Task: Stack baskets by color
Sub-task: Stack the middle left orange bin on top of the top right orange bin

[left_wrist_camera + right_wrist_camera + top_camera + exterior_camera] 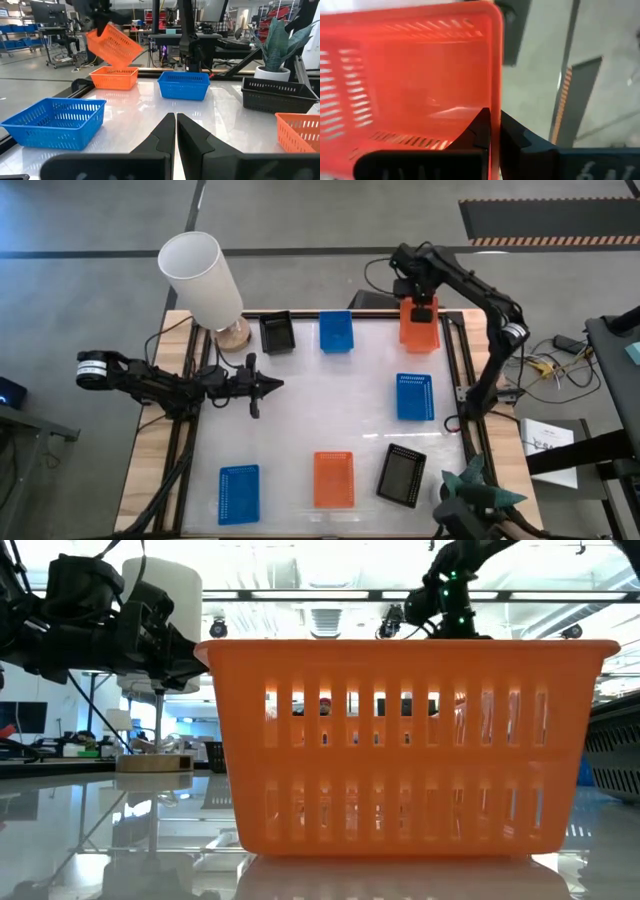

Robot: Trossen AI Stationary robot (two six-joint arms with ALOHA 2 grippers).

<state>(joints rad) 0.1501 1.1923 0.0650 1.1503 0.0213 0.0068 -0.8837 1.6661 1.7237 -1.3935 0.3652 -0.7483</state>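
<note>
My right gripper (421,308) is at the table's far right, shut on an orange basket (112,45). That basket hangs tilted in the air above a second orange basket (114,78), which rests on the table. A third orange basket (333,479) sits near the front edge. Blue baskets lie at the far middle (336,331), the right (414,396) and the near left (238,494). Black baskets sit at the far left (277,332) and the near right (401,475). My left gripper (275,385) is shut and level over the table's left side, touching nothing. My right gripper pinches one wall of the orange basket at its rim (494,107), one finger inside the basket and one outside. The fingers come from above, slanting down. The basket is lifted clear and hangs tilted below them, over the orange basket on the table.
A tall white lampshade (205,280) on a wooden base stands at the far left corner. A green plant (470,490) stands at the near right corner. The table's middle (330,405) is bare between the baskets.
</note>
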